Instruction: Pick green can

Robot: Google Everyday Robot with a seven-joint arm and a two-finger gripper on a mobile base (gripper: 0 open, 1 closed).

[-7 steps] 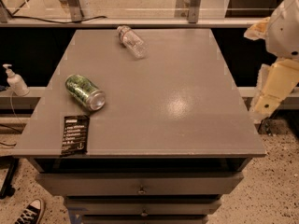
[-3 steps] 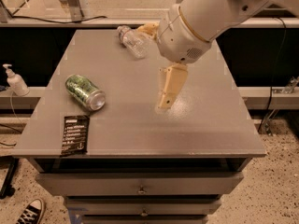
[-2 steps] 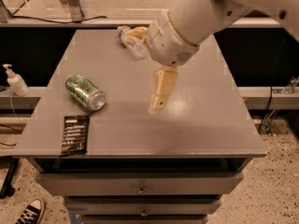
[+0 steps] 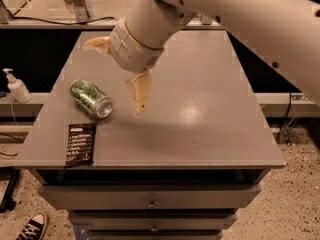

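Note:
The green can (image 4: 90, 98) lies on its side on the grey table (image 4: 200, 114), near the left edge, its silver end facing front right. My gripper (image 4: 111, 78) hangs above the table just right of and behind the can, not touching it. Its two pale fingers (image 4: 139, 91) are spread wide apart, and nothing is between them. The big white arm comes in from the upper right.
A flat black packet (image 4: 80, 144) with white text lies at the front left, just in front of the can. The clear bottle is hidden behind my arm. A white pump dispenser (image 4: 16, 86) stands left of the table. Drawers (image 4: 150, 199) sit below the tabletop.
My arm has swung in from the right and moved left across the table. The gripper is now close beside the green can and covers the bottle. The can has not moved.

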